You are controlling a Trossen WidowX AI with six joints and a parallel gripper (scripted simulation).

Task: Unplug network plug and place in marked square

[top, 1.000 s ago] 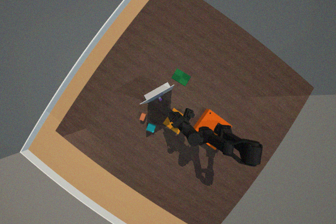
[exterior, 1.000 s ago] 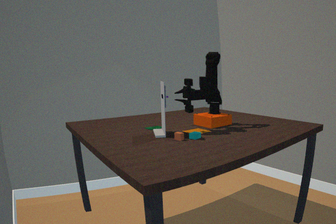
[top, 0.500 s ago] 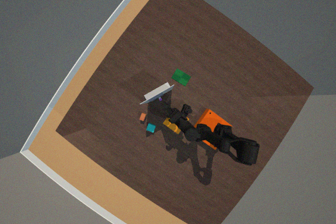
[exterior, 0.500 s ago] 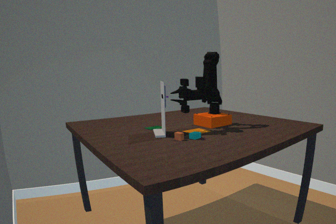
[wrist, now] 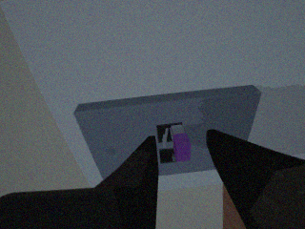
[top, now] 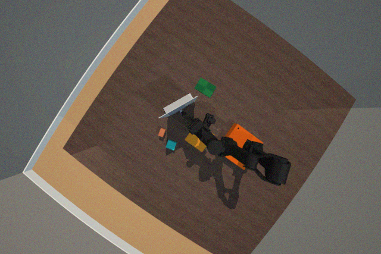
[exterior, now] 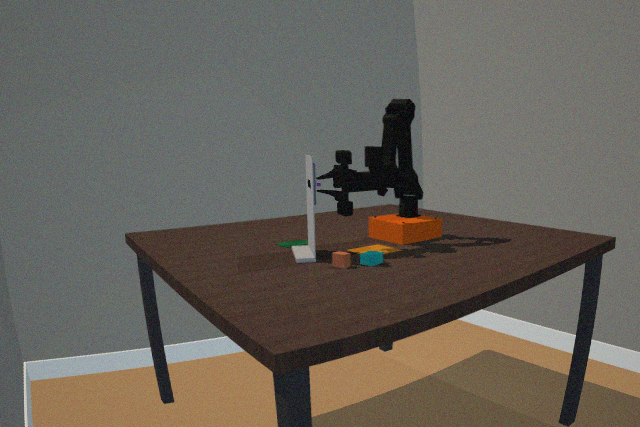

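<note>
1. Wrist view: the purple plug point(wrist: 181, 147) sat in the dark socket point(wrist: 166, 143) at the centre of the frame, set in the grey upright panel point(wrist: 124, 129).
2. The claw point(wrist: 181, 143) stood partly open and held nothing — one dark finger point(wrist: 143, 167) lay lower left of the plug, the other to its right, both short of touching it as far as could be seen.
3. Exterior view: the claw's tips reached close to the panel point(exterior: 310, 205) at mid-frame, the plug point(exterior: 318, 184) a small purple speck between them.
4. Top view: the green marked square point(top: 205, 87) lay on the bench point(top: 246, 45) just above the panel — the orange base point(top: 243, 135) sat at right of centre.
5. A small orange block point(top: 161, 132), a teal block point(top: 171, 144) and a yellow patch point(top: 194, 141) lay below the panel.
</note>
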